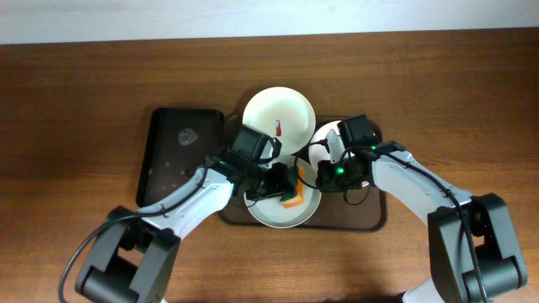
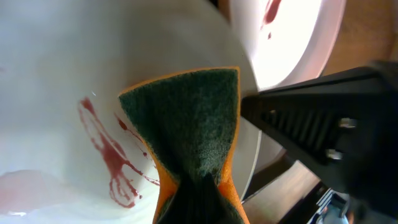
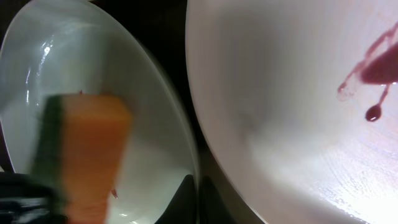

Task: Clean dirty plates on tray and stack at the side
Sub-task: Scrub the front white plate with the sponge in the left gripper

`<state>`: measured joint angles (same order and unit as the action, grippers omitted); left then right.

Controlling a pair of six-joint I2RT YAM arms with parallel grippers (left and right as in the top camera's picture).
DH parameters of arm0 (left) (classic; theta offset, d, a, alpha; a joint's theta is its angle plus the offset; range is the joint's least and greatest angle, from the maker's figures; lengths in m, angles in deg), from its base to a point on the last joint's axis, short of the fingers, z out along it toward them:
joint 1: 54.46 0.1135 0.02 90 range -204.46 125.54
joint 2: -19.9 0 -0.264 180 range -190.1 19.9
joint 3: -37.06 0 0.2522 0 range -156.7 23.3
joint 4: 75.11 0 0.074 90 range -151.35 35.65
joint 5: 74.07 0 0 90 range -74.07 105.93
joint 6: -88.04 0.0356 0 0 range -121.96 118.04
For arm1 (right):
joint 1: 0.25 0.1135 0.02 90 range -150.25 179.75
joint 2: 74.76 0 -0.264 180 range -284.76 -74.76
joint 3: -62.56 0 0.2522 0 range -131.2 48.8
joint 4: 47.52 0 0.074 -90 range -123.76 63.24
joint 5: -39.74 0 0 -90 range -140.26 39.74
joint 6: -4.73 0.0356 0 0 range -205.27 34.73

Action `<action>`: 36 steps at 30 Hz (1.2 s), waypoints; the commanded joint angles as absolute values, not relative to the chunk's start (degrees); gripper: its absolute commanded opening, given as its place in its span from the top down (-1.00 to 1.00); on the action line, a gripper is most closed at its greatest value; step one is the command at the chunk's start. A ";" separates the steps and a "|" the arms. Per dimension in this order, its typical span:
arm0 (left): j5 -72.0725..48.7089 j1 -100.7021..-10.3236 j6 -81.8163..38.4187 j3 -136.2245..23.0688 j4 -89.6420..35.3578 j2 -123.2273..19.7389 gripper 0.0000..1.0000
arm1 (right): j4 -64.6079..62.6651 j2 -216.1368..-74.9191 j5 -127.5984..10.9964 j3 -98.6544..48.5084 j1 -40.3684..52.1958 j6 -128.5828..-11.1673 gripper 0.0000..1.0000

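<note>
Sponge [image 2: 186, 124], pinched by the left gripper [image 1: 276, 181], sits on the near plate [image 2: 50, 74] in the tray [image 1: 354, 220]; hard wiping could skid it, though the right gripper [image 1: 327, 174] pins its rim.

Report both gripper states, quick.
Left gripper: closed, holding the sponge.
Right gripper: closed, pinching the near plate's rim.

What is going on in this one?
The left gripper holds a sponge on the front plate, next to a red smear. The right gripper sits at that plate's right edge; it is closed on the rim. The back plate shows a smear too. All three plates are on the brown tray, none stacked aside.
</note>
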<state>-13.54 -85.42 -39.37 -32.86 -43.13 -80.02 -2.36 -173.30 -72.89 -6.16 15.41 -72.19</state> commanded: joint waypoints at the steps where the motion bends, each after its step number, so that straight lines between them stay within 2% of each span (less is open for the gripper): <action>1: -14.61 -86.58 -40.20 -33.76 -43.63 -82.18 1.00 | -2.51 -173.65 -73.61 -6.99 15.87 -72.32 0.92; 6: -13.87 -87.06 -40.27 -33.76 -43.15 -84.47 1.00 | -2.51 -173.65 -73.61 -6.99 15.87 -72.30 0.92; 13: -3.18 -87.04 -36.11 -33.76 -37.12 -84.54 1.00 | -2.51 -173.65 -73.61 -6.99 15.87 -72.30 0.92; 27: -0.97 -84.31 -34.02 -33.78 -36.22 -78.31 1.00 | -2.45 -173.65 -73.61 -6.99 15.87 -72.32 0.92; 36: -1.30 -88.13 -36.03 -33.76 -36.86 -76.50 1.00 | -2.51 -173.65 -73.61 -6.99 15.87 -72.32 0.92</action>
<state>-1.98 -86.01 -35.26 -33.96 -36.31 -77.68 -2.36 -173.45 -73.28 -6.16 15.45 -72.17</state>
